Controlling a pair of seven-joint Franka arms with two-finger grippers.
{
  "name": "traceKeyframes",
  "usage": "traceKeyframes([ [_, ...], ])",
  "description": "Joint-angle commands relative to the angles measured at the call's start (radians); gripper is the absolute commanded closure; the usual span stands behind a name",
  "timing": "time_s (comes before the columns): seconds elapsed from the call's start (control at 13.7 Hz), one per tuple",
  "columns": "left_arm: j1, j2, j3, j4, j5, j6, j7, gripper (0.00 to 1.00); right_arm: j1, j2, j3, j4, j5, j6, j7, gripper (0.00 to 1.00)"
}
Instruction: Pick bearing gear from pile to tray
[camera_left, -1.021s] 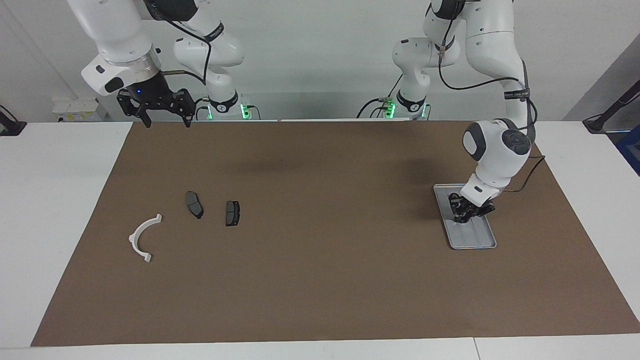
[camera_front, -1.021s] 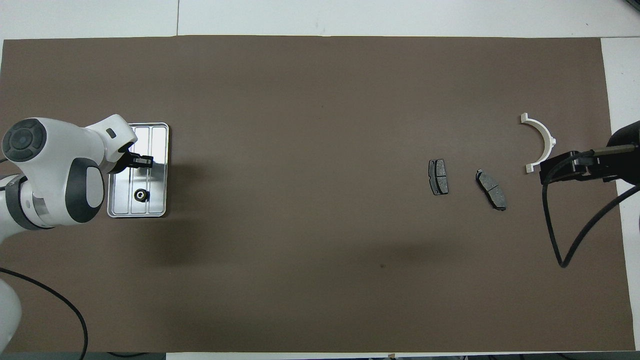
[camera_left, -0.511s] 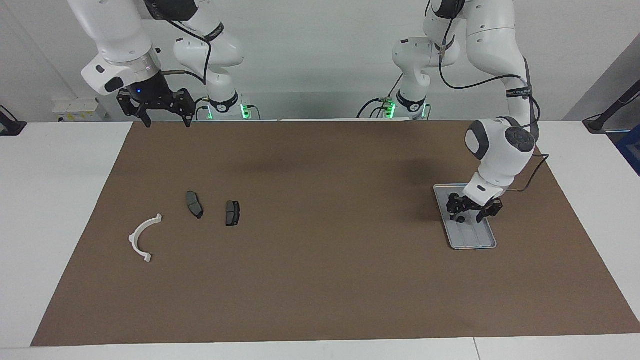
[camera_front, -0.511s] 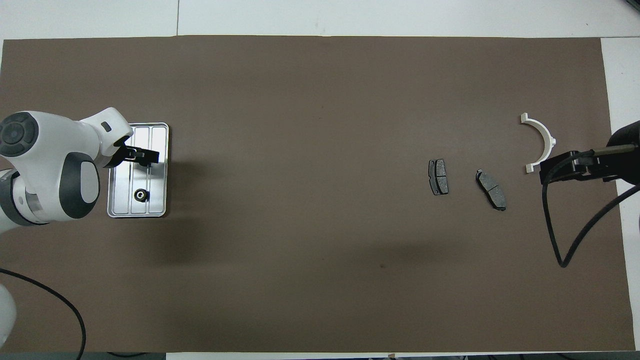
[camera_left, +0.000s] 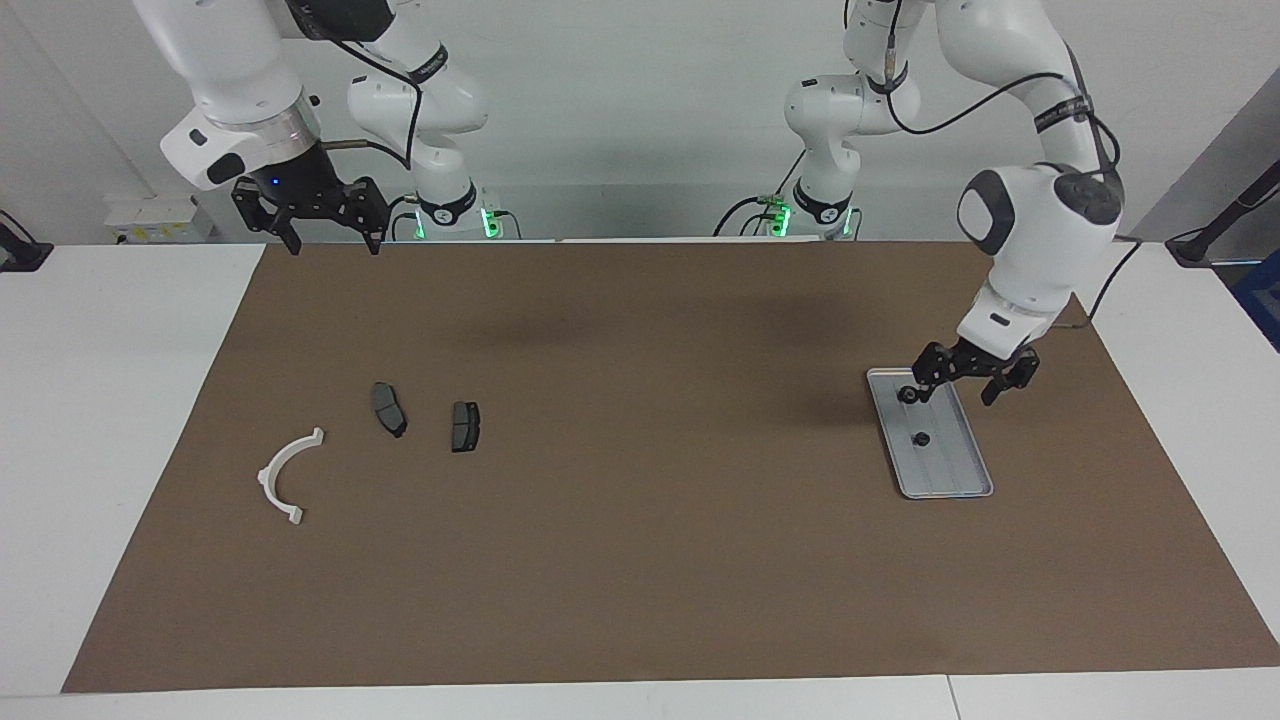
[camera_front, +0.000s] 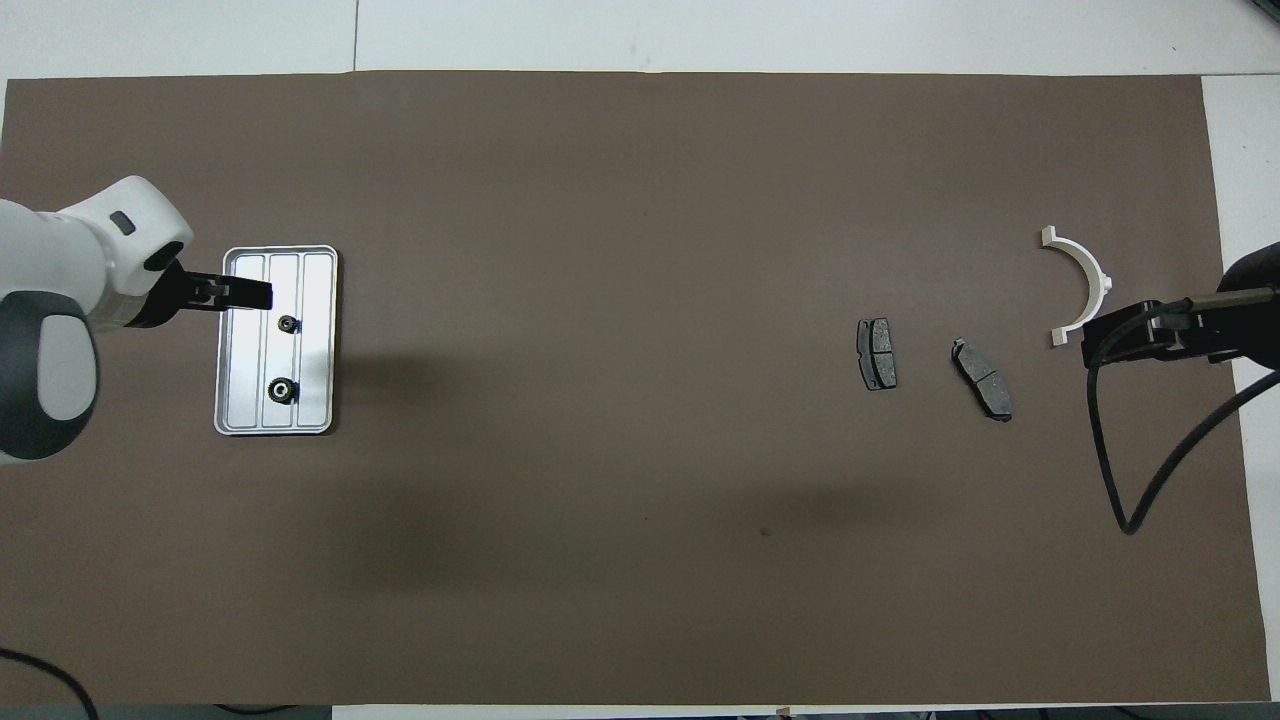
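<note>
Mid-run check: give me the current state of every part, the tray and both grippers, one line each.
Tray: flat on the mat, holding two bearing gears.
Bearing gears and: lying loose in the tray, apart.
Left gripper: raised over the tray's middle, open, empty.
Right gripper: waiting in the air, open, empty.
Two dark plates: flat on the mat, apart.
White arc: flat on the mat.
</note>
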Motion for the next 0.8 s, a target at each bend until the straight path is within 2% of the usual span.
traceKeyframes([
  [0.0,-0.008,-0.145,-0.008,0.016,-0.006,-0.202,-0.058,0.00,-0.007,-0.010,0.010,-0.006,-0.009,0.016,0.010,0.00],
  [0.15,-0.008,-0.196,-0.034,0.099,-0.006,-0.395,-0.122,0.00,-0.009,-0.012,0.010,-0.006,-0.009,0.016,0.009,0.00],
  [0.29,-0.008,-0.203,-0.058,0.194,-0.006,-0.527,-0.174,0.00,-0.009,-0.010,0.010,-0.006,-0.009,0.016,0.009,0.00],
  [0.44,-0.008,-0.186,-0.072,0.280,-0.006,-0.598,-0.190,0.00,-0.011,-0.012,0.010,-0.006,-0.009,0.014,0.009,0.00],
  [0.73,-0.007,-0.134,-0.078,0.390,-0.008,-0.683,-0.185,0.00,-0.012,-0.012,0.010,-0.006,-0.009,0.016,0.009,0.00],
])
